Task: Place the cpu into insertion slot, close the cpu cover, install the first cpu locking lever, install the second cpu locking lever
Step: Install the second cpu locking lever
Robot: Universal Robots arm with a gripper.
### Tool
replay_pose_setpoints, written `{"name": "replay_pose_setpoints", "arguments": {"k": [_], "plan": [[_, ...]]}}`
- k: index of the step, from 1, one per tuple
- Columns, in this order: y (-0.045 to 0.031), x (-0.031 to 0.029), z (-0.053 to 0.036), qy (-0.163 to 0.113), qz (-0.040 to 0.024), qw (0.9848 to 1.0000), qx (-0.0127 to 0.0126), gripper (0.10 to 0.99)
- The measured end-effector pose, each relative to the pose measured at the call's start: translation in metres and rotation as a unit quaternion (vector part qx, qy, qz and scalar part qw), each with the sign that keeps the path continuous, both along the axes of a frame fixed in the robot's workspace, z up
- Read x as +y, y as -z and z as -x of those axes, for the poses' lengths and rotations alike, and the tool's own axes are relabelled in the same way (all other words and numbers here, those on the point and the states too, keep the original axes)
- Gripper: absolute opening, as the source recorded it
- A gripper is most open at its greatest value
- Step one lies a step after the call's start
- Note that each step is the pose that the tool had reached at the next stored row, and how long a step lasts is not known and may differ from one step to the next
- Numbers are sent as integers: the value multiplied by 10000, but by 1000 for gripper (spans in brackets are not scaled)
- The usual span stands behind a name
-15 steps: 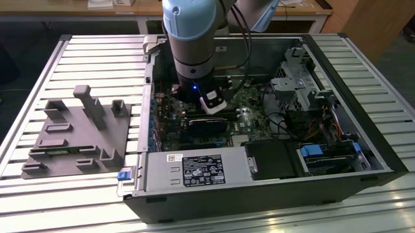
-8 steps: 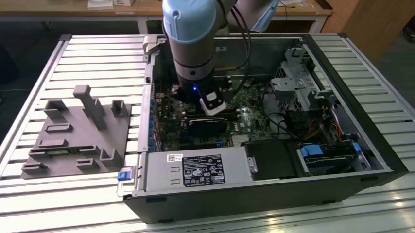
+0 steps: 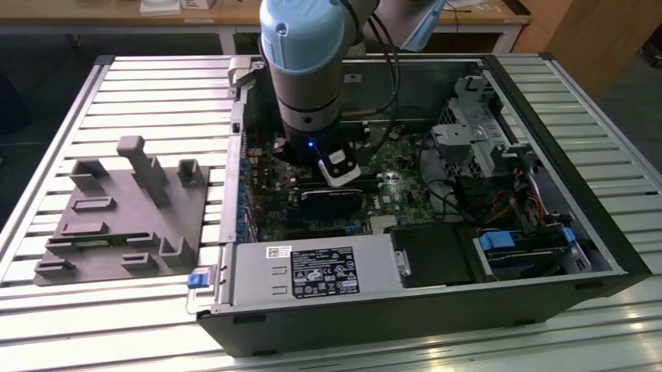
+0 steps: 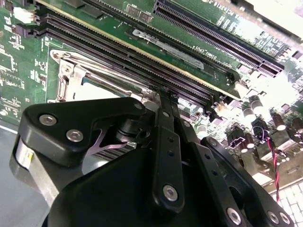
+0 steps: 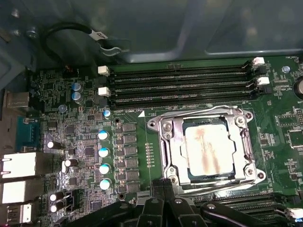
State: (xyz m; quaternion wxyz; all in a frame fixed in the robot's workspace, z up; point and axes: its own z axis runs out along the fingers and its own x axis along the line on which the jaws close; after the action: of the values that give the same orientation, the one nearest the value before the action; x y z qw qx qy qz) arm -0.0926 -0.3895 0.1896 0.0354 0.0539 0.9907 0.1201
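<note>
Already the cpu (image 5: 209,152) sits in the insertion slot (image 5: 166,156), with the cpu cover (image 5: 207,117) shut around it

Just beside the slot's edge the gripper (image 5: 163,187) comes down with fingers drawn together on nothing, apparently to work a lever there; the arm stands near upright inside the computer case (image 3: 579,225); memory slots (image 5: 182,85) lie beyond the slot.

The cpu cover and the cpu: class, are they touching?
Touching. In the first wrist view the cpu cover lies closed flat over the cpu, its frame overlapping the chip's edges, with the metal top showing through the window.
</note>
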Motion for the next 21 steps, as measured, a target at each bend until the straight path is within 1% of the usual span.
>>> {"name": "replay_pose_setpoints", "arguments": {"k": [2, 4, 6, 11, 13, 17, 18, 21], "plan": [[-3, 1, -1, 0, -2, 10000, -2, 106], [-30, 3, -2, 0, -7, 10000, -5, 106], [-78, 1, -1, -1, -4, 10000, -4, 106], [-211, 1, -1, 0, -3, 10000, -13, 106], [-252, 1, -1, 0, -3, 10000, -15, 106], [-255, 1, -1, 0, 2, 10000, -15, 106], [-256, 2, -1, 0, 9, 10000, -16, 106], [-256, 3, -9, -1, 125, 9999, -15, 106]]}}
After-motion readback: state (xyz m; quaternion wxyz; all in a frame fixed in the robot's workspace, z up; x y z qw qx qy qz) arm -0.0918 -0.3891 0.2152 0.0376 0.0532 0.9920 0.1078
